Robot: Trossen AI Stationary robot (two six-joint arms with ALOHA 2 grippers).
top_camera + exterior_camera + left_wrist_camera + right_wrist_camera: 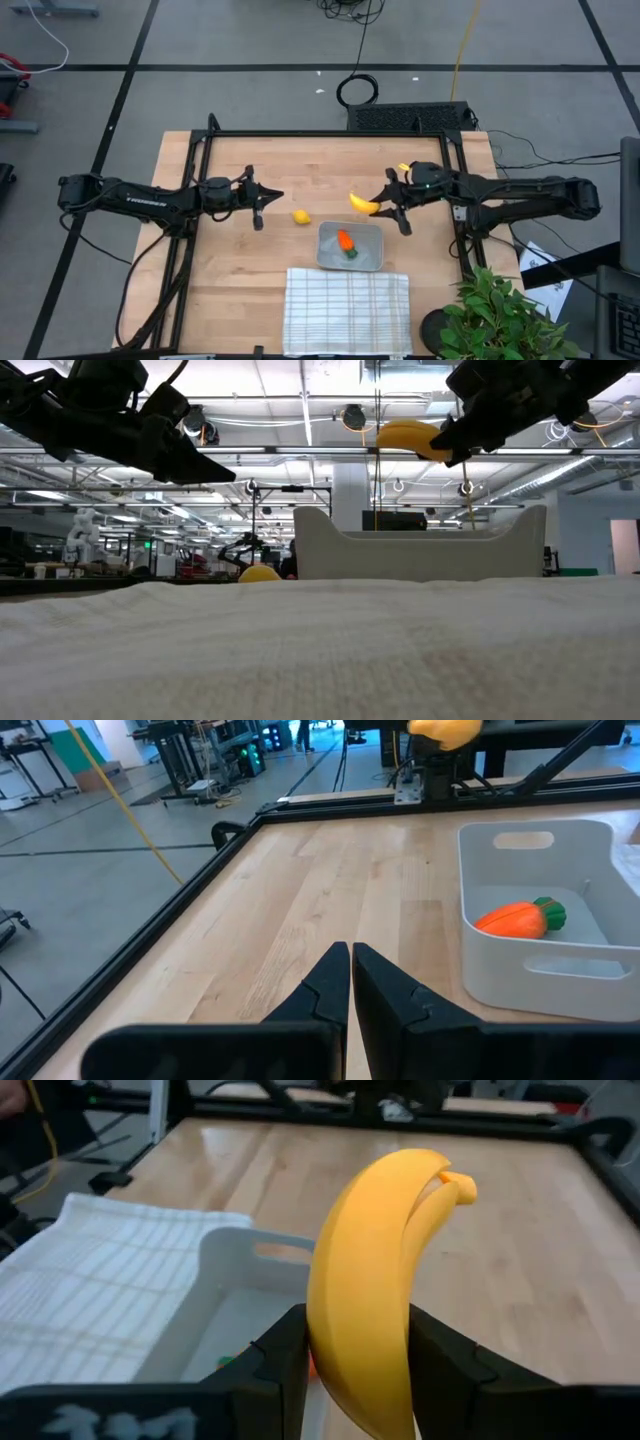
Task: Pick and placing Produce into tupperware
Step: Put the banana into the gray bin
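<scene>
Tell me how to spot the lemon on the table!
Find the grey tupperware near the middle of the wooden table, just above the white checked cloth. Beside its far left corner, on bare wood, sits the lemon. It is small, round and yellow, unlike the curved banana held up by the right gripper.

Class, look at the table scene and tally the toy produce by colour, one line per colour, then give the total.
Orange: 1, the carrot in the tupperware
Yellow: 2, the banana held in the right end effector, and the lemon on the table
Total: 3
</scene>
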